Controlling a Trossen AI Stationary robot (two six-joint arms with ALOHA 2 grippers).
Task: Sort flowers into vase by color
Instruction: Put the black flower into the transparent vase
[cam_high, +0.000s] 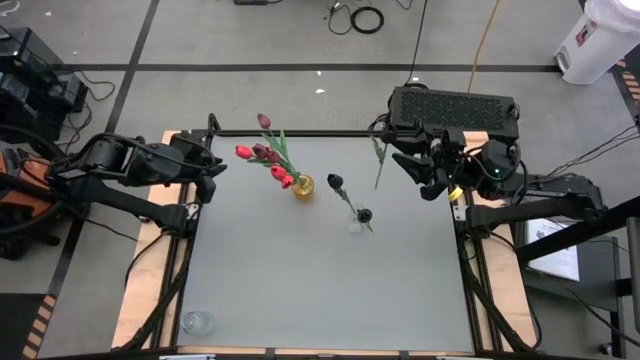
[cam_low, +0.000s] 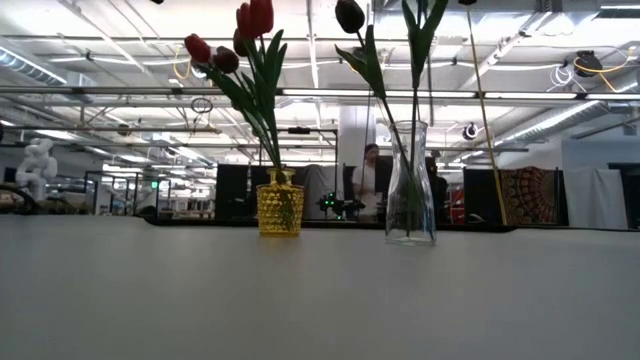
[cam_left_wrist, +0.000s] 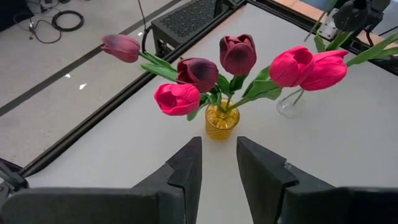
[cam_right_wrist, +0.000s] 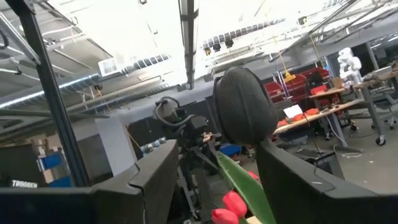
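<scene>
At table's far right edge: right gripper (cam_high: 432, 178) raised, wrist tipped up, fingers apart, dark tulip (cam_right_wrist: 244, 115) at one fingertip, head up, stem running down between fingers. Left gripper (cam_left_wrist: 217, 163) at left edge, fingers spread, empty, facing yellow vase (cam_left_wrist: 222, 122) of red flowers (cam_high: 268, 160). Clear vase (cam_low: 411, 185) mid-table.

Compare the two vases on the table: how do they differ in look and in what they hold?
The yellow vase is short, squat and textured; the clear vase is taller, slimmer and smooth. The yellow vase holds a bunch of red, pink and maroon tulips; the clear vase holds near-black tulips. Both stand upright on the table, close together.
</scene>
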